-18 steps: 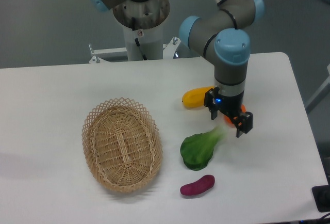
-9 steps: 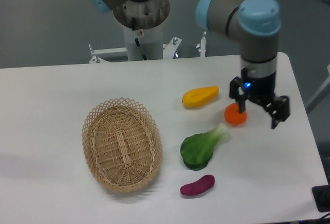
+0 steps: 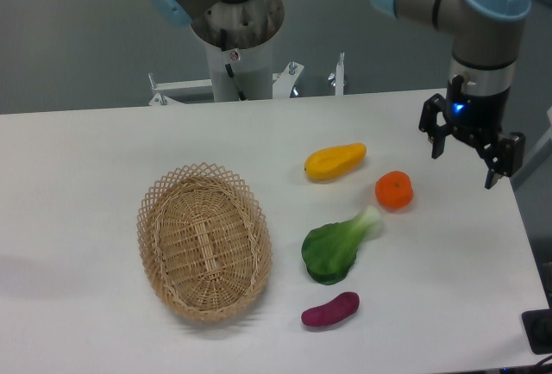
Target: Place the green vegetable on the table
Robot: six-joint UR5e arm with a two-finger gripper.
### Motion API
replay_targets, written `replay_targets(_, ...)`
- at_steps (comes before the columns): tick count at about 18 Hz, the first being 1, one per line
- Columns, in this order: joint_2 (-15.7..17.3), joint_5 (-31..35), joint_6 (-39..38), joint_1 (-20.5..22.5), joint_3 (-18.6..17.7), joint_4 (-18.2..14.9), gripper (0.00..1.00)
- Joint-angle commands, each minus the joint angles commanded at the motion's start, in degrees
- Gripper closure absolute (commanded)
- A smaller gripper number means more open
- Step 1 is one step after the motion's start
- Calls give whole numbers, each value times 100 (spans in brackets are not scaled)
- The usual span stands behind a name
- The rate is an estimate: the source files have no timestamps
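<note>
A green vegetable lies flat on the white counter, its dark leafy head toward the near left and its pale stalk pointing to the far right. Nothing grips it. The robot's pincer hangs above the counter's right edge, well apart from the vegetable, its two dark fingers spread wide with nothing between them. A small blue light glows on the wrist just above the fingers.

An orange sits just beyond the tip of the stalk, to its far right, close to it but not clearly touching. A yellow squash lies farther back, to the left of the orange, with a gap of bare counter between the two. A purple sweet potato rests near the counter's front edge, just in front of the vegetable's leafy head. An oval wicker basket stands to the left of the vegetable, with nothing visible inside it; a narrow strip of counter separates its rim from the leaves.

The arm, grey with light blue joint caps, reaches in from the upper right of the scene and turns down toward the pincer. Its round base column stands at the far edge of the counter, behind the basket and squash, against a grey wall.
</note>
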Motion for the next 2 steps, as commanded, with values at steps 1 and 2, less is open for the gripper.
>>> replay_targets(1,0,0,0,0,0,0,0)
replay_targets(2,0,0,0,0,0,0,0)
